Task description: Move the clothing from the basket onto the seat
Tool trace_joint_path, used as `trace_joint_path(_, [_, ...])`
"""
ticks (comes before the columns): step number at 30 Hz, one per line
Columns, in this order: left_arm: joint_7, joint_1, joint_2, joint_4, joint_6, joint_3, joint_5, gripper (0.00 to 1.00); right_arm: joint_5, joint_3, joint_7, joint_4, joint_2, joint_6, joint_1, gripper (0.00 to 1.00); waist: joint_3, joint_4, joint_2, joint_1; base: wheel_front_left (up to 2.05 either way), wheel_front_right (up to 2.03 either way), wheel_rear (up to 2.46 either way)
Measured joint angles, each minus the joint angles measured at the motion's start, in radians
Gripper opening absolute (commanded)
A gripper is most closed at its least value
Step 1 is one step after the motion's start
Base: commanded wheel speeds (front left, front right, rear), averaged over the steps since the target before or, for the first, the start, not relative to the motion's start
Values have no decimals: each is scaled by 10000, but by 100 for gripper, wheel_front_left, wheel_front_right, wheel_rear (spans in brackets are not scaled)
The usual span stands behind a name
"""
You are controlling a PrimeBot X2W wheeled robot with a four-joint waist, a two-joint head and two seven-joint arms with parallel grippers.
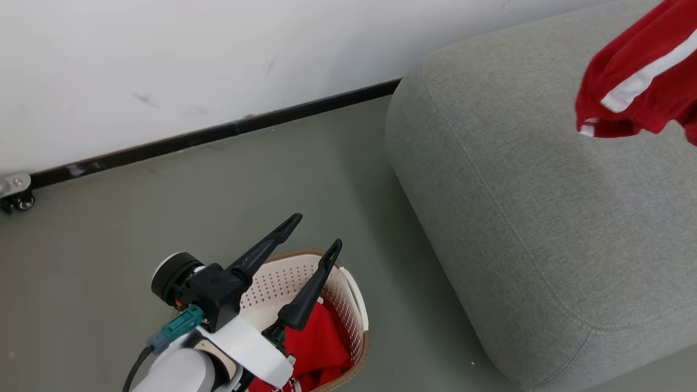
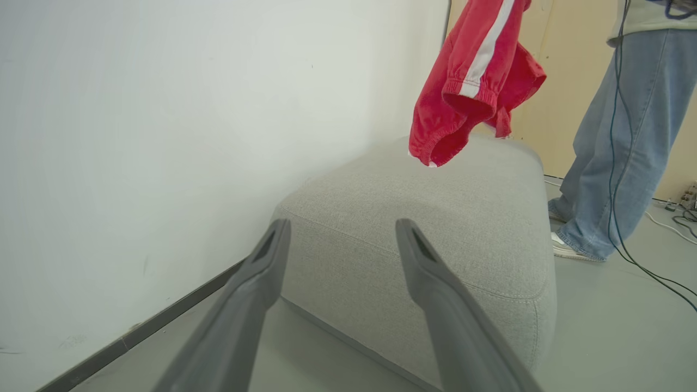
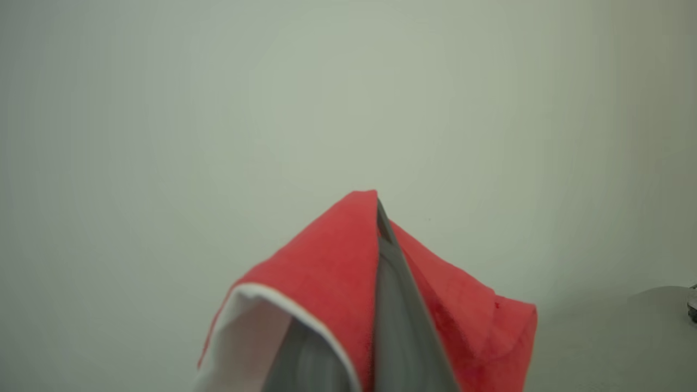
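Red cloth wraps the right end effector (image 3: 378, 209) in its wrist view: the two fingers are pressed together on a fold of the red garment (image 3: 326, 256), so that one grey finger shows down the middle and the other is mostly hidden under a white-edged flap. Behind it that view gives just a pale blurred wall and a corner of floor. From the head view the garment's top is cut off at the upper right corner, with its white stripe and a gathered cuff showing; the arm holding it is out of the picture. In the left wrist view the garment hangs over the far part of the grey seat (image 1: 544, 207), and whether its lowest hem touches the fabric cannot be told. The left end effector (image 1: 317, 231) is spread wide and empty, its dark fingers angled up and to the right over the cream basket (image 1: 283, 277), which its pale forearm partly covers. More red clothing (image 1: 321, 337) lies inside the basket, cut off by the bottom edge. The basket stands on the grey floor (image 1: 245, 179), near the seat's rounded corner but apart from it. A white wall (image 1: 163, 65) with a black baseboard (image 1: 218, 133) runs behind both, and a small castor (image 1: 16, 196) sits at its foot on the far left. Beyond the seat a person (image 2: 621, 136) in blue jeans stands, seen from the waist down, with a dark cable (image 2: 653, 277) trailing to the floor.
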State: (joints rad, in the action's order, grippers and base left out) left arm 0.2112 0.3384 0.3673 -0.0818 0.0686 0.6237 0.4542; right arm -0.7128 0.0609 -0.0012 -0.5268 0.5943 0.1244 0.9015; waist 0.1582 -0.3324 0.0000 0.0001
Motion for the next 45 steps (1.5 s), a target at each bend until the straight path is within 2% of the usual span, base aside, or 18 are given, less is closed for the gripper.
trace_joint_path(15, [-372, 402, 173, 792, -259, -105, -270, 100, 573, -965, 173, -1933, 477, 0, 753, 0, 968, 420, 0, 0, 0, 0, 0])
trace_joint_path(18, [-454, 516, 196, 951, -332, -107, -318, 100, 928, -1085, 54, -2096, 702, 0, 1073, 0, 1171, 510, 0, 0, 0, 0, 0])
trace_joint_path(23, [-616, 718, 301, 1206, -334, -105, -447, 100, 892, -1450, -224, -2282, 819, 0, 1576, 0, 1501, 643, 0, 0, 0, 0, 0])
trace_joint_path(27, [-619, 801, 286, 1394, -336, -107, -466, 100, 880, -1423, -362, -2713, 466, 0, 1435, 0, 1756, 731, 0, 0, 0, 0, 0])
trace_joint_path(33, [-717, 906, 272, 1546, -422, -71, -579, 100, 608, -1553, -782, -3735, -556, 0, 187, 0, 2115, 846, 0, 0, 0, 0, 0])
trace_joint_path(40, [-790, 1016, 249, 1620, -424, -25, -708, 100, 330, -1988, -1317, -4911, -1110, 0, -1094, 0, 2445, 992, 0, 0, 0, 0, 0])
trace_joint_path(45, [-788, 1137, 249, 1611, -424, 15, -802, 100, 255, -2086, -1628, -5237, -1406, 0, -1523, 0, 2603, 1103, 0, 0, 0, 0, 0])
